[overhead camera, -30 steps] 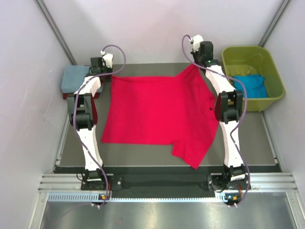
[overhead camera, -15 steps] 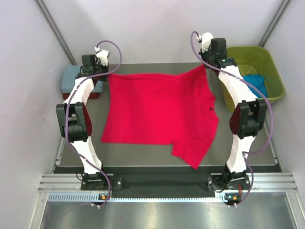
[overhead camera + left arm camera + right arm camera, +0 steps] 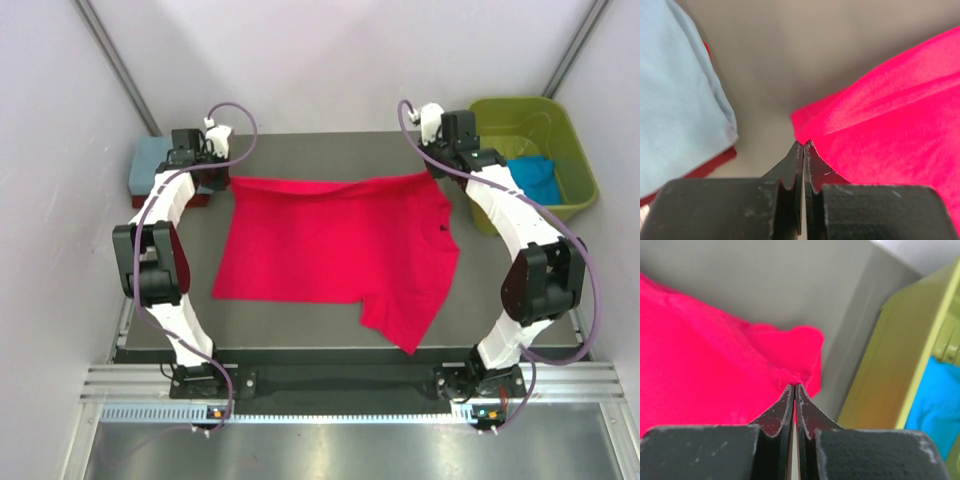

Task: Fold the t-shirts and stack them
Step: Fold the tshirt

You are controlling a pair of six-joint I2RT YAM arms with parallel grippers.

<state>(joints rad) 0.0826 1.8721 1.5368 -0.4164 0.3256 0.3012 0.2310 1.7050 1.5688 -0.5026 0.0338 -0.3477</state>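
The bright red t-shirt lies spread over the dark table, one sleeve reaching toward the near edge. My left gripper is shut on its far left corner, and the red cloth meets the closed tips. My right gripper is shut on the far right corner, with red cloth bunched at its tips. A dusty blue-grey t-shirt lies folded on a dark red one at the far left. A bright blue t-shirt sits in the tub.
The olive-green tub stands at the far right, its wall close beside my right gripper. The folded stack is just left of my left gripper. White walls enclose the table on three sides.
Both grippers have come toward the near side, still shut on the shirt's far edge, which now lies higher and closer in. The right arm's elbow has swung outward to the right.
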